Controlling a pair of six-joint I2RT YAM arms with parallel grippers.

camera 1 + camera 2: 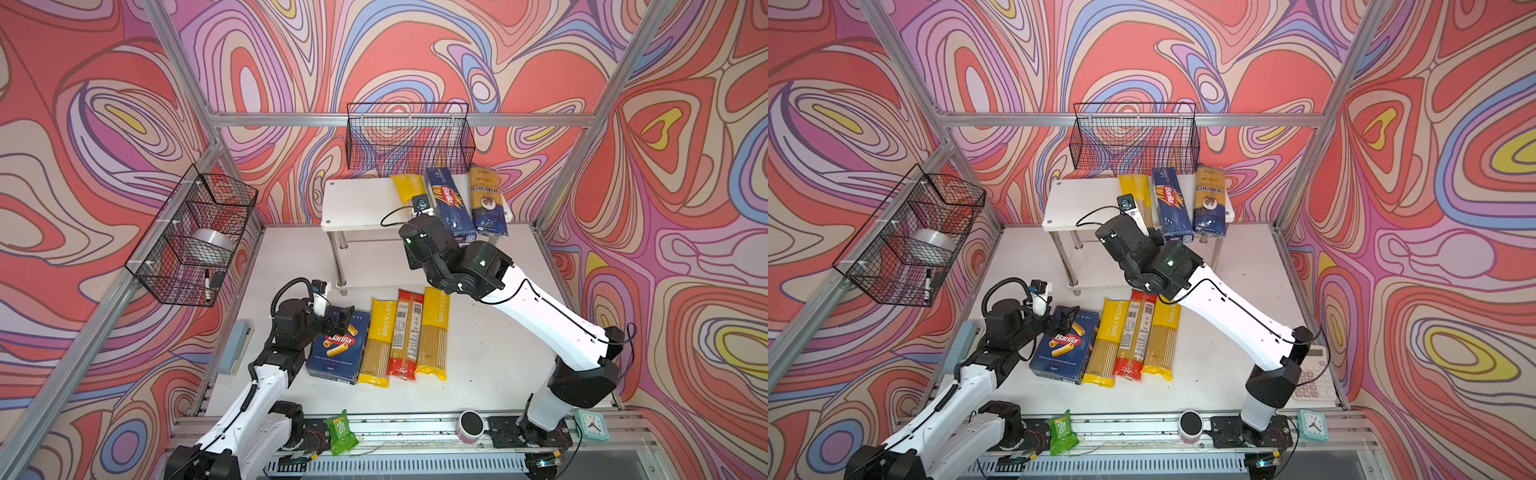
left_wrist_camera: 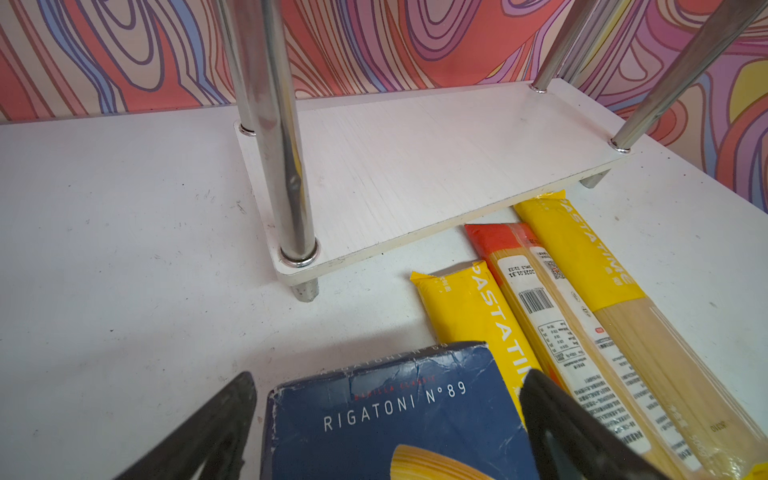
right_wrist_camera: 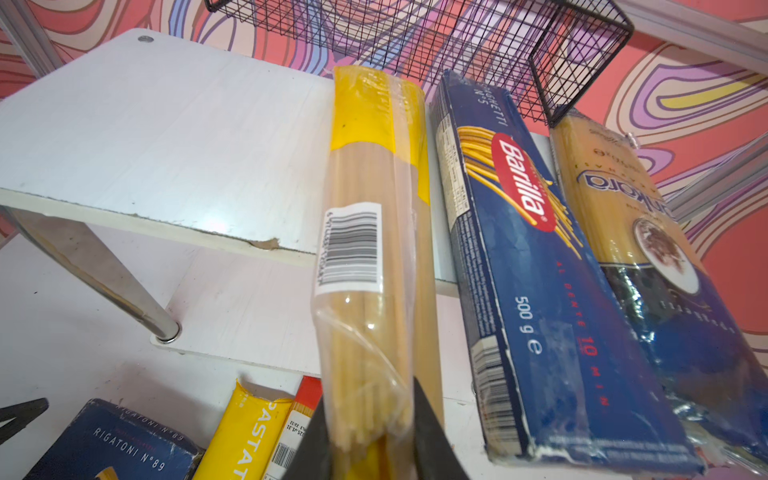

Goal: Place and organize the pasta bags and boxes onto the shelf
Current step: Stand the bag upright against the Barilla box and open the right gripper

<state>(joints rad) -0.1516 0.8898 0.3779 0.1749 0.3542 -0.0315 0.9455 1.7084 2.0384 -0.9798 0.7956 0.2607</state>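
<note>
- Shelf (image 1: 357, 203) stands at the back of the table (image 1: 490, 357); the left half of its top board is bare.
- Right gripper (image 3: 374, 428): fingers pressed onto the near end of the pinched yellow bag (image 3: 374, 187), with the clear plastic creased between them.
- This bag lies on the top board with its long axis front to back. Its yellow end points at the back wall, and the near end overhangs the front edge.
- Spaghetti box (image 3: 540, 270) lies just beside it on the right, parallel, face up. Its barcode end overhangs the front.
- Blue bag (image 3: 644, 232) lies just right of the box, same heading, gold end to the wall and blue end forward.
- Rigatoni box (image 1: 336, 349) lies flat on the table, front left of the shelf. Its long axis runs near to far, and the end printed with the name points toward the shelf.
- Left gripper (image 2: 388, 376): fingers spread, one on either side of that far end. A gap shows at one finger.
- Left yellow bag (image 1: 378, 340), red bag (image 1: 405, 332) and right yellow bag (image 1: 434, 332) lie side by side, right of the rigatoni box, all lengthwise toward the shelf.
- In the left wrist view, the right yellow bag's far end slips under the lower board (image 2: 395, 166).
</note>
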